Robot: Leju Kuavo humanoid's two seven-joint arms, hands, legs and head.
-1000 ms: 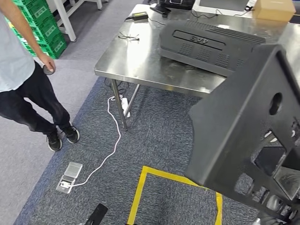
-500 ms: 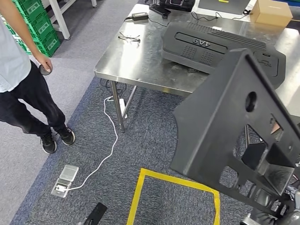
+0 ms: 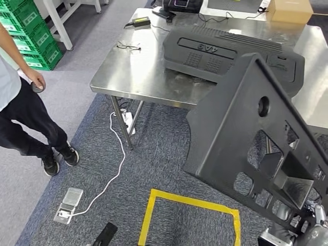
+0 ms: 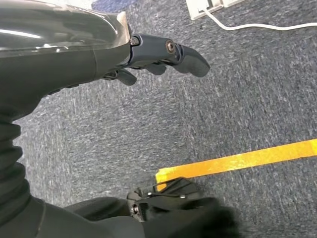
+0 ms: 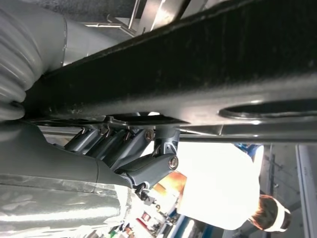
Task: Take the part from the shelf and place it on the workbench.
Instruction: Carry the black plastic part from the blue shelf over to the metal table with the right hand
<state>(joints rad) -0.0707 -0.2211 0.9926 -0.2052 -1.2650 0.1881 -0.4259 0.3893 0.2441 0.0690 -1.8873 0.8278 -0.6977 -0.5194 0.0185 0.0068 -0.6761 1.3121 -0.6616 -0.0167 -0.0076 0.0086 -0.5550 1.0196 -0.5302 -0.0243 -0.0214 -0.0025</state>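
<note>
The large black moulded part [image 3: 240, 133], with a round hole and several cut-outs, hangs tilted in the air at the right of the head view. Its upper corner overlaps the front edge of the steel workbench [image 3: 143, 72]. My right hand [image 3: 309, 233] holds it from below at the lower right corner. In the right wrist view the dark fingers [image 5: 123, 153] are curled under the part's edge [image 5: 186, 64]. My left hand [image 4: 112, 49] hangs over the carpet with fingers and thumb apart and nothing in it.
A long black cover [image 3: 217, 51] marked 4A9 lies on the workbench, with glasses [image 3: 127, 47] and a cardboard box [image 3: 290, 10] further back. A person [image 3: 23, 107] stands at the left near green crates [image 3: 31, 31]. A white cable [image 3: 116, 154], a floor socket [image 3: 67, 205] and a yellow tape square [image 3: 185, 200] lie on the carpet.
The whole picture has shifted, so the camera has moved: workbench and person sit further left. The held part now shows further left and slightly higher in the picture, with more of it in frame.
</note>
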